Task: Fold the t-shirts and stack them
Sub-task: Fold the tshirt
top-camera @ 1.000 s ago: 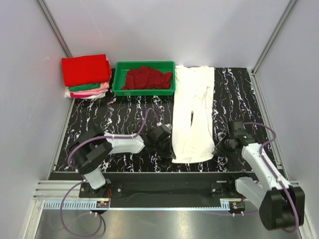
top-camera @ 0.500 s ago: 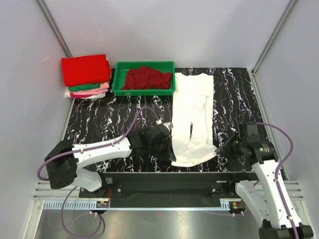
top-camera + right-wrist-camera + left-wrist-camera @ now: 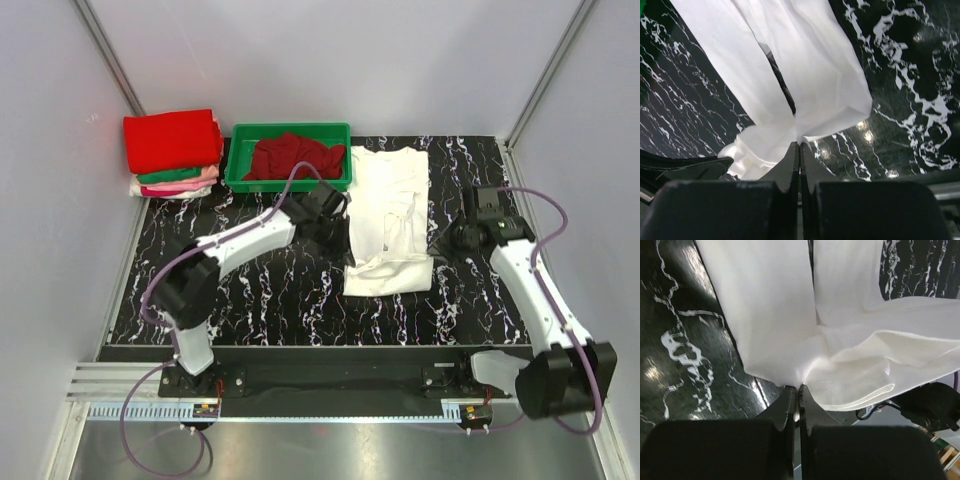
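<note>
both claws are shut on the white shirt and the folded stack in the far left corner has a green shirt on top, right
Not quite. The shirt on top of the folded stack is red, with green and pink ones under it, as the top external view shows. The rest holds: the left claw and the right claw are each shut on an edge of the white shirt.

Green tray (image 3: 240, 184) (far edge), black white-veined table (image 3: 300, 312)
</note>
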